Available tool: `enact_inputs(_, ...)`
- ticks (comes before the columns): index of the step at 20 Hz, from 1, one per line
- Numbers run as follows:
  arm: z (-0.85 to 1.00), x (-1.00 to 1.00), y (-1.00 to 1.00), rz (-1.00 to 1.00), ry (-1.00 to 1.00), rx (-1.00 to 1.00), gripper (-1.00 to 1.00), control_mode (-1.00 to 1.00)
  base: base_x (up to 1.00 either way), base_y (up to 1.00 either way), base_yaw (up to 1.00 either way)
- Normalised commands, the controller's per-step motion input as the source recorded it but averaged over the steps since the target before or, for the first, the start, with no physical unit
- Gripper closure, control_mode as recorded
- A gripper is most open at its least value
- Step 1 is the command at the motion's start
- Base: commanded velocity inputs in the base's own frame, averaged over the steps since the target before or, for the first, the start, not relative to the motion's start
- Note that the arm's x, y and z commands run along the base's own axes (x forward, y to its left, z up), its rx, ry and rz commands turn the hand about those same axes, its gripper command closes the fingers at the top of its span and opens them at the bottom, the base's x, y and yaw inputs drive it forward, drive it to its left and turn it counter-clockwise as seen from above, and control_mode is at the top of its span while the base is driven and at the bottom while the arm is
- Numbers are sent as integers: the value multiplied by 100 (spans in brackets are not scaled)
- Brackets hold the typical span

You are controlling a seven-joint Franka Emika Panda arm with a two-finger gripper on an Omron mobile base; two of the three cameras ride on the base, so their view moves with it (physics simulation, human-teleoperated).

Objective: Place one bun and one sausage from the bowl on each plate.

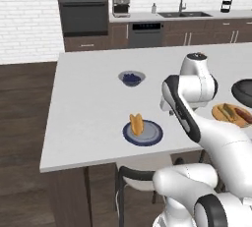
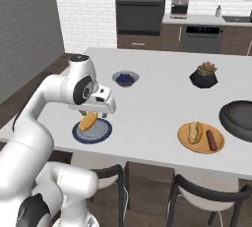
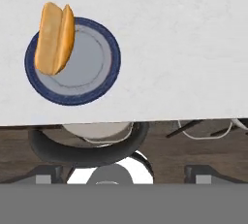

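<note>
A dark blue plate (image 3: pixel 94 68) with a grey-blue centre lies near the counter's front edge, and a bun (image 3: pixel 54 38) rests on its rim. The gripper (image 3: pixel 123 174) hangs open and empty above the counter edge, beside that plate. In the right base view the gripper (image 2: pixel 97 114) hovers just over the bun (image 2: pixel 88 121) and blue plate (image 2: pixel 102 131). The orange plate (image 2: pixel 202 147) carries a bun (image 2: pixel 195 131) and a sausage (image 2: pixel 211 140). The dark bowl (image 2: pixel 238 118) sits at the far right, and what is in it is hidden. The left base view shows the blue plate (image 1: pixel 150 135).
A small grey bowl of blueberries (image 2: pixel 125 78) stands mid-counter and a black plant pot (image 2: pixel 204 76) sits further back. Chairs (image 2: pixel 197 191) are tucked under the counter's front edge. Ovens and cabinets line the far wall.
</note>
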Motion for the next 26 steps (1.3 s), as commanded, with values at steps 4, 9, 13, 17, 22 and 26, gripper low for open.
enact_inputs(4,0,0,0,0,0,0,-100,100,0,-100,-2)
enact_inputs(9,0,0,0,0,0,0,-100,100,0,-100,-5)
enact_inputs(13,0,0,0,0,0,0,-100,100,-1,-100,-13)
enact_inputs(17,0,0,0,0,0,0,-100,100,-1,-100,-16)
enact_inputs(22,0,0,0,0,0,0,-100,100,-1,-96,-16)
enact_inputs(26,0,0,0,0,0,0,-100,100,29,-33,5)
